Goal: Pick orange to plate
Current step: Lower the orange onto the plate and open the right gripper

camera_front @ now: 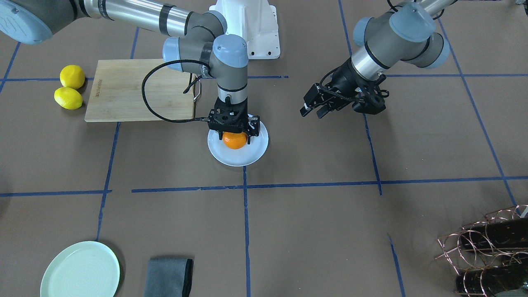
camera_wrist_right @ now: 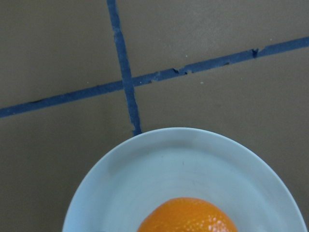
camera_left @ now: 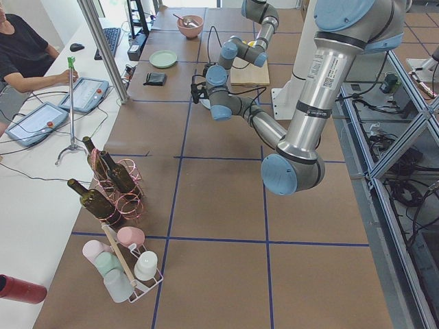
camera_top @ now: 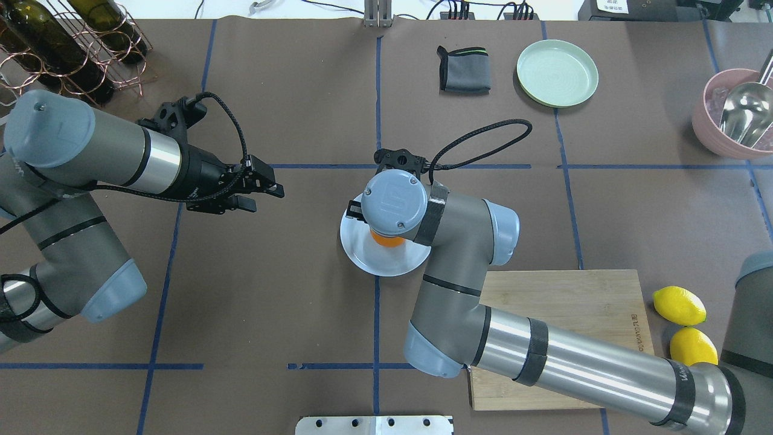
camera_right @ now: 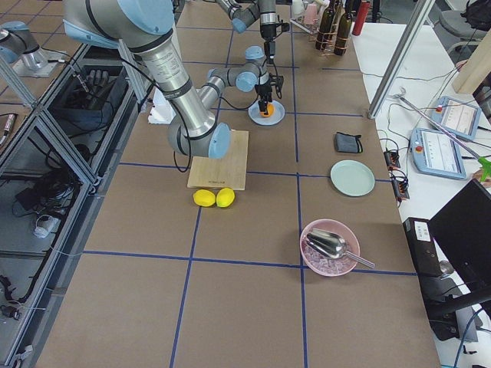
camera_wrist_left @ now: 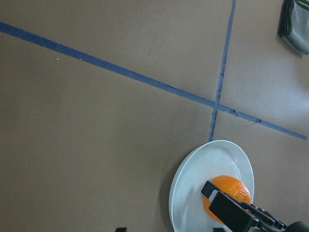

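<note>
The orange [camera_front: 235, 141] sits over the middle of the pale bluish-white plate [camera_front: 255, 154] at the table's centre, low on its surface. My right gripper [camera_front: 234, 138] points straight down over it, a finger to each side of the fruit, not yet shut on it. The overhead view hides most of the orange [camera_top: 386, 240] under the right wrist, with the plate [camera_top: 362, 260] around it. The right wrist view shows the top of the orange [camera_wrist_right: 188, 217] on the plate [camera_wrist_right: 145, 159]. My left gripper [camera_front: 311, 114] hovers open and empty, well apart from the plate.
A wooden cutting board [camera_front: 140, 90] lies beside the plate, with two lemons [camera_front: 68, 87] past it. A pale green plate [camera_front: 80, 270] and a folded grey cloth [camera_front: 169, 276] lie on the operators' side. A wine rack [camera_front: 486, 251] and a pink bowl [camera_top: 737, 115] stand at the corners.
</note>
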Tool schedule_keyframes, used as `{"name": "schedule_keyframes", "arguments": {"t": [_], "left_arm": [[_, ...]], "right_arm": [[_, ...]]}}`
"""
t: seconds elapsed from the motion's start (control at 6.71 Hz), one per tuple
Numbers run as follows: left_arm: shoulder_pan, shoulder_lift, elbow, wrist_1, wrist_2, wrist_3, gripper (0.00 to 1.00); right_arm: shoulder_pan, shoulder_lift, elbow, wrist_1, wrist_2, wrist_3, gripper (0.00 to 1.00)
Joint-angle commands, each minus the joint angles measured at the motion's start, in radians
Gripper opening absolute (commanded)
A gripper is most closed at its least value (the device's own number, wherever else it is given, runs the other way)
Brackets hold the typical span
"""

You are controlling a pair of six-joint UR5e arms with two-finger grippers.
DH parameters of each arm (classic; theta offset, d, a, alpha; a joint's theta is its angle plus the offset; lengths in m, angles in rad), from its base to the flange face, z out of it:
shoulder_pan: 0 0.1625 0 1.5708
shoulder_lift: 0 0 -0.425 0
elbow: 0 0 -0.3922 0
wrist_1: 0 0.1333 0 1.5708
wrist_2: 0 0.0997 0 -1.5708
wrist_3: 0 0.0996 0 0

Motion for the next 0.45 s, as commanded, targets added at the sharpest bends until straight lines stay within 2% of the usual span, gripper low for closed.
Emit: {"name": "schedule_keyframes", "arguments": {"t": [0.0, 0.15, 0.3], "left_arm": [[-0.015, 0.028, -0.016, -0.001, -0.007, 0.008, 0.67], [-0.032, 0.077, -0.051, -0.001, -0.008, 0.047, 0.67], [-0.073, 0.170, -0.072, -0.001, -0.046, 0.218, 0.68]], "right_arm": [[0.063, -0.122, 0.200, -0.006, 0.081, -0.002, 1.00], [0.120, -0.214, 0.318, -0.009, 0.143, -0.025, 1.00], [0.224, -0.329, 0.418, -0.008, 0.261, -0.109, 1.00]]}}
